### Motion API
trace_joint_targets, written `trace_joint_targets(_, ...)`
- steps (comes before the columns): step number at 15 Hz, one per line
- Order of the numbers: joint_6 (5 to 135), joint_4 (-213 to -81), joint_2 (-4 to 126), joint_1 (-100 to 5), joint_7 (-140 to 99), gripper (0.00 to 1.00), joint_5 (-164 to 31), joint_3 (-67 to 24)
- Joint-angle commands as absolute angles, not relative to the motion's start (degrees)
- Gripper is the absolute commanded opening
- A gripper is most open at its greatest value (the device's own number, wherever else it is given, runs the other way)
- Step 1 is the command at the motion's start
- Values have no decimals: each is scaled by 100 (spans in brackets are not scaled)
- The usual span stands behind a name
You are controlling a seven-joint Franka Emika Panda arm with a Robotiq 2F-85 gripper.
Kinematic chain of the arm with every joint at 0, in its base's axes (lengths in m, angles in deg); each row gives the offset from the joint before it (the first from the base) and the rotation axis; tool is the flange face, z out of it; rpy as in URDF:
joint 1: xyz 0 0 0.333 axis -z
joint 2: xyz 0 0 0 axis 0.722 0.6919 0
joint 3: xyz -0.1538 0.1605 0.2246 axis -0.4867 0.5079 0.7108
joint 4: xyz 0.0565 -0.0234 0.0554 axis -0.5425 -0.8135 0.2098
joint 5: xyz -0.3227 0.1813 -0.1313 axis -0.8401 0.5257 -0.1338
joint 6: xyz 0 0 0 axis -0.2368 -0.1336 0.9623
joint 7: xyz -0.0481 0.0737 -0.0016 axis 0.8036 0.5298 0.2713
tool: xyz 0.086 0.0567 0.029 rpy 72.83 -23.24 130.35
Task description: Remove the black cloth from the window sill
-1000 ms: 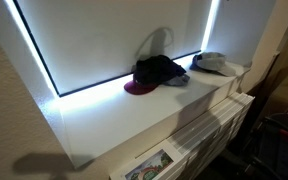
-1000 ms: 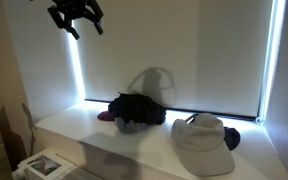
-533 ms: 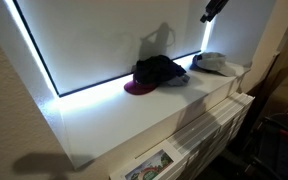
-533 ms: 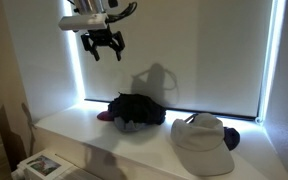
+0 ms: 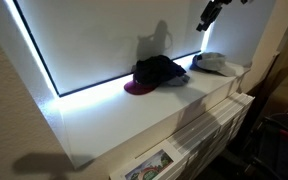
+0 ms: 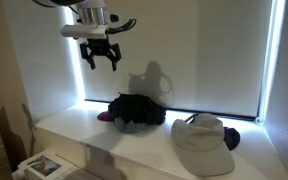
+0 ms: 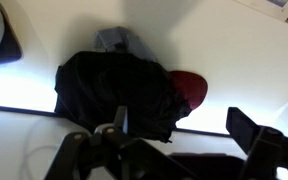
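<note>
Roller blind [image 5: 124,35] drawn fully down, pale, plain; bright daylight leaks along its side edge [image 6: 275,50] and bottom edge.

Pale brimmed hat [image 6: 201,140] lies flat near one end of the blind, crown up; also seen in an exterior view [image 5: 216,64]. Small dark blue item [image 6: 232,138] just beside its brim, kind unclear.

Maroon item [image 7: 189,90], rounded, partly covered; only an edge shows in one exterior view [image 5: 136,88]. Grey fabric [image 7: 114,40] shows opposite it.

White slatted front [image 5: 219,125] below. Printed colour sheet [image 5: 146,167] lower down, its content unreadable.
</note>
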State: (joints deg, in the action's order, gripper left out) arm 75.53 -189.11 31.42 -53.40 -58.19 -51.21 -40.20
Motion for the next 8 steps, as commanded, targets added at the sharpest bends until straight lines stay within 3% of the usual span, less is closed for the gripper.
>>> trace_joint_targets(1,7315,-18107,4303,-5408,-6011,100,-4132,-3526)
trace_joint_targets(8,7505,-16453,6402,-4736,-4808,100,-3891,-2270)
